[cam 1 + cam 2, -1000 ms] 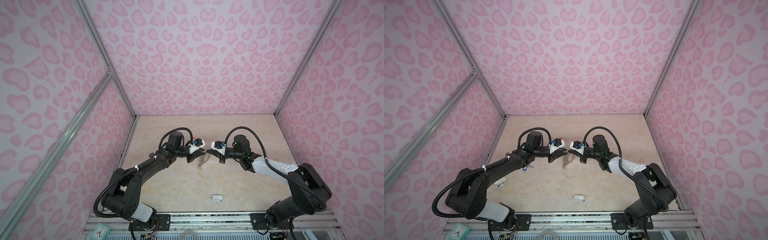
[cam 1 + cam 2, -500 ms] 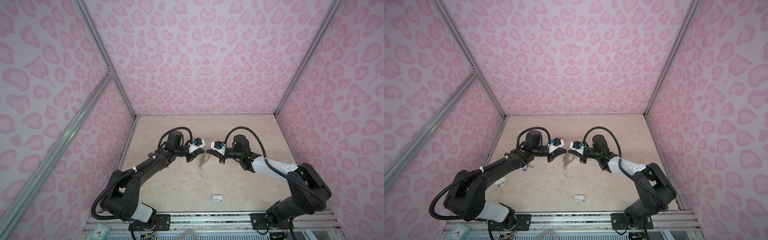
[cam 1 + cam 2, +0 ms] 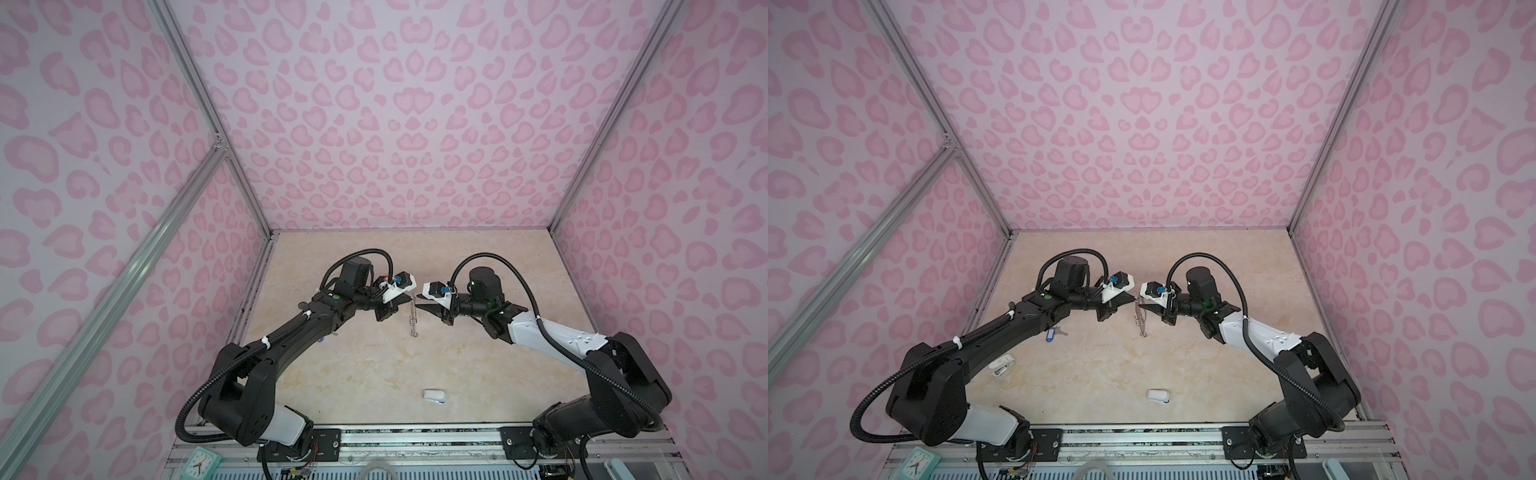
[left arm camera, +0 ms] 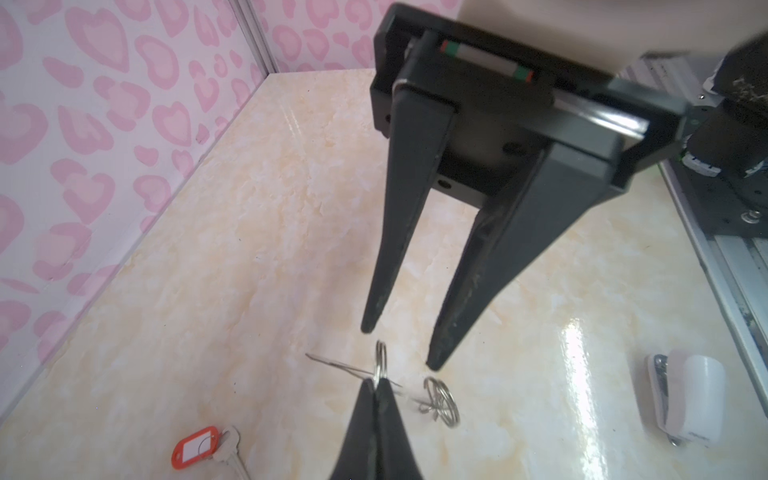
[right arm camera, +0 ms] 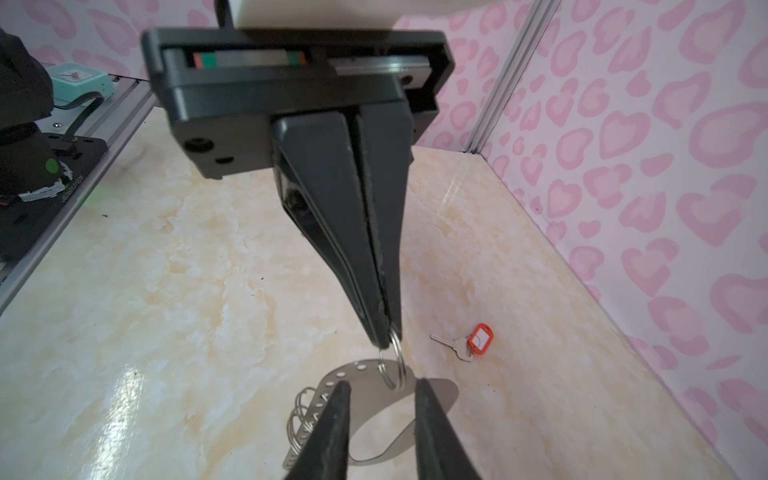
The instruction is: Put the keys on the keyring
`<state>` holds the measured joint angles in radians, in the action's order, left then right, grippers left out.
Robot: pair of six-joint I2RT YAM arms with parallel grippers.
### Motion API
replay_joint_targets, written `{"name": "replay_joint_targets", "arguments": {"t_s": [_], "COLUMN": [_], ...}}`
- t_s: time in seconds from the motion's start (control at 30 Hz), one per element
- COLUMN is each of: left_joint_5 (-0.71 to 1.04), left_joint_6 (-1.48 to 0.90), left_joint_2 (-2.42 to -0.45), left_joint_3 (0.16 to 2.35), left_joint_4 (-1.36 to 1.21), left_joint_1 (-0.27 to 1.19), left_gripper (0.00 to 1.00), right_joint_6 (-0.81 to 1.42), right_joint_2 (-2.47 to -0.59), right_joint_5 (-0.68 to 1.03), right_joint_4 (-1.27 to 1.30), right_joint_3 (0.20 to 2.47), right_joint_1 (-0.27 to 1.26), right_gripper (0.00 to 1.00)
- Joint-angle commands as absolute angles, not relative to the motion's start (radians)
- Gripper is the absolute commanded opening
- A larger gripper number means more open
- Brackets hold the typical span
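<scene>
The keyring (image 5: 360, 374), a flat grey plate with an oval cut-out and wire rings, hangs edge-on between both arms in both top views (image 3: 412, 318) (image 3: 1140, 316). My left gripper (image 4: 377, 384) is shut on one of its rings (image 4: 381, 360). My right gripper (image 5: 383, 386) is open, its fingertips (image 4: 368, 328) apart on either side of that ring without touching it. Of the keys, the orange-tagged one (image 5: 471, 343) (image 4: 195, 446) lies flat on the table. The blue-tagged one (image 3: 1052, 333) lies beside the left arm.
A small white rounded object (image 3: 434, 395) (image 3: 1158, 395) (image 4: 685, 399) lies near the front rail. Another small white item (image 3: 1000, 365) sits by the left arm's elbow. Pink patterned walls close in the marbled table (image 3: 478, 365) on three sides.
My right gripper's jaws have parted and let go of the keyring. My left gripper has shut on the ring. Both arms have barely moved.
</scene>
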<state>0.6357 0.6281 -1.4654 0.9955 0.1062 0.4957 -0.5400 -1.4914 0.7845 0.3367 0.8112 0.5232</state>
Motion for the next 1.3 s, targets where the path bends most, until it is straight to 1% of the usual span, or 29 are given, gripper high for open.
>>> {"name": "replay_joint_targets", "arguments": {"t_s": [0.0, 0.13, 0.27, 0.53, 0.9, 1.2, 1.23, 1.27], "left_joint_5": [0.575, 0.544, 0.527, 0.532, 0.571, 0.594, 0.594, 0.593], "left_joint_6": [0.647, 0.667, 0.691, 0.703, 0.71, 0.696, 0.695, 0.693], "left_joint_2": [-1.443, -1.44, -1.445, -1.441, -1.425, -1.42, -1.419, -1.42], "left_joint_3": [1.012, 1.029, 1.039, 1.048, 1.04, 1.028, 1.023, 1.018], "left_joint_4": [0.166, 0.207, 0.231, 0.236, 0.229, 0.194, 0.184, 0.176], "left_joint_1": [0.505, 0.52, 0.536, 0.549, 0.551, 0.551, 0.551, 0.551], "left_gripper": [0.03, 0.03, 0.03, 0.03, 0.03, 0.03, 0.05, 0.1], "right_joint_6": [-0.55, -0.538, -0.486, -0.451, -0.433, -0.406, -0.403, -0.399], "right_joint_2": [-1.487, -1.487, -1.497, -1.516, -1.531, -1.535, -1.535, -1.536], "right_joint_5": [0.765, 0.748, 0.773, 0.787, 0.805, 0.833, 0.836, 0.845], "right_joint_4": [0.328, 0.349, 0.422, 0.468, 0.478, 0.5, 0.504, 0.506], "right_joint_3": [0.806, 0.801, 0.785, 0.774, 0.767, 0.763, 0.764, 0.762], "right_joint_1": [0.524, 0.525, 0.532, 0.541, 0.546, 0.55, 0.549, 0.549], "right_gripper": [0.28, 0.26, 0.25, 0.19, 0.15, 0.03, 0.02, 0.0]}}
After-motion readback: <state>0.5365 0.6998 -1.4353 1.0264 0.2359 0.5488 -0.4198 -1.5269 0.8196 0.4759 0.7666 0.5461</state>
